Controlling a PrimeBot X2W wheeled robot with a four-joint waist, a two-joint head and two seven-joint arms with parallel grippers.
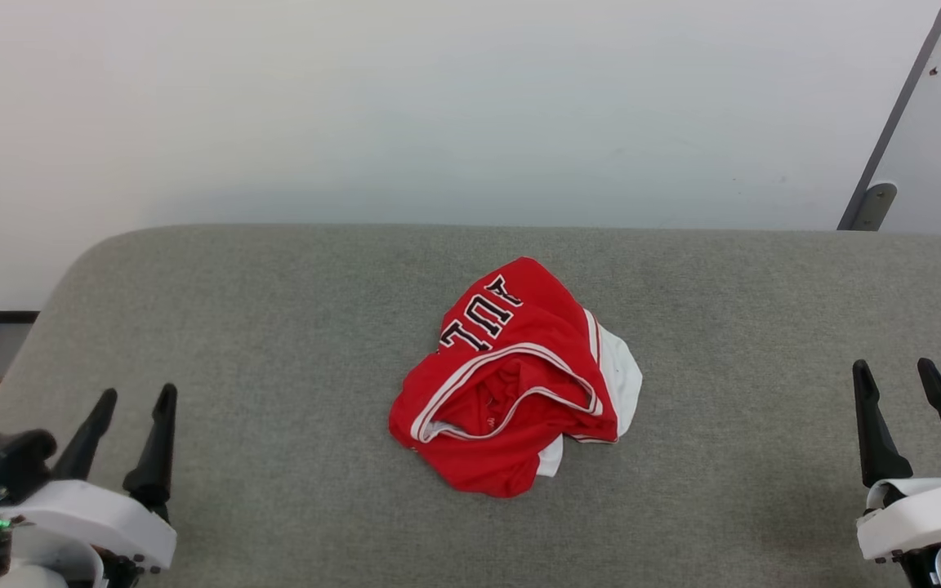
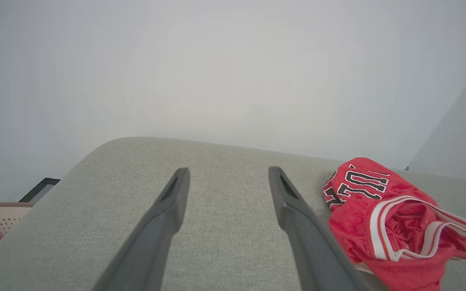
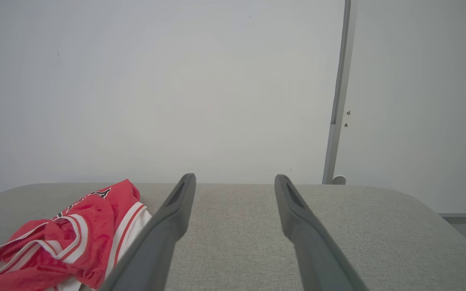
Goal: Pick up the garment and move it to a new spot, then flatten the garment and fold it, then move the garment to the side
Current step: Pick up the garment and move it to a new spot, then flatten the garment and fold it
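Both pairs of jaws spread wide, empty; garment [image 1: 511, 384] crumpled between them, untouched.

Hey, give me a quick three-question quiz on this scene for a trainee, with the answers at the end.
1. True or false: the left gripper is gripping the garment.
2. The garment lies: A) spread flat, B) crumpled in a heap, C) neatly folded?
3. What does the garment rest on?
Key: 1 false, it stands open, apart from the garment. 2 B. 3 The grey padded surface.
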